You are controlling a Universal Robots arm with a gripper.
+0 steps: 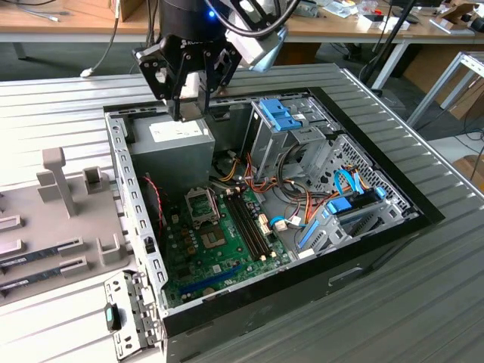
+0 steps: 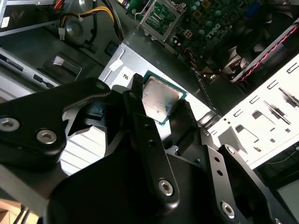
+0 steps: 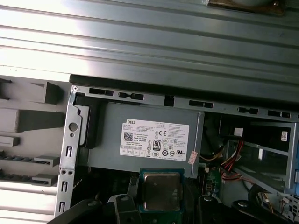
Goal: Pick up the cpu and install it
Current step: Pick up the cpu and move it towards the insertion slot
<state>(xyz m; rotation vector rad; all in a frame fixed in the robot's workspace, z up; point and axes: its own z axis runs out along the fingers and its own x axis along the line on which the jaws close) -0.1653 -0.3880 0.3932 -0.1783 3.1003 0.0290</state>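
The hand (image 1: pixel 190 106) is narrowed onto the cpu (image 2: pixel 161 99), with one black finger (image 2: pixel 140 122) on each of two opposite edges. The chip sits flat between them, its silvery lid turned up toward both wrist cameras and the thin green rim showing around the lid. It is square, so no side is the longer one. In the first wrist view the cpu (image 3: pixel 161 191) has its edges square to the edges of the grey power supply (image 3: pixel 140 149) below it.

In the exterior view the hand hangs over that power supply (image 1: pixel 170 147), at the far corner of the open computer case (image 1: pixel 363 249) on the exterior view's left. The chip is held in the air above the labelled box, not resting on it.

Further into the case lies the green motherboard (image 1: pixel 219 242), with the cpu socket (image 1: pixel 203 206) well apart from the hand. Memory sticks (image 1: pixel 246 223) stand just beside the socket, toward the exterior view's right. Beyond them is a drive cage with blue clips (image 1: pixel 283 117).

The case sits on a ribbed metal counter (image 1: pixel 423 302). A grey fixture tray (image 1: pixel 53 212) lies on the counter at the exterior view's left.
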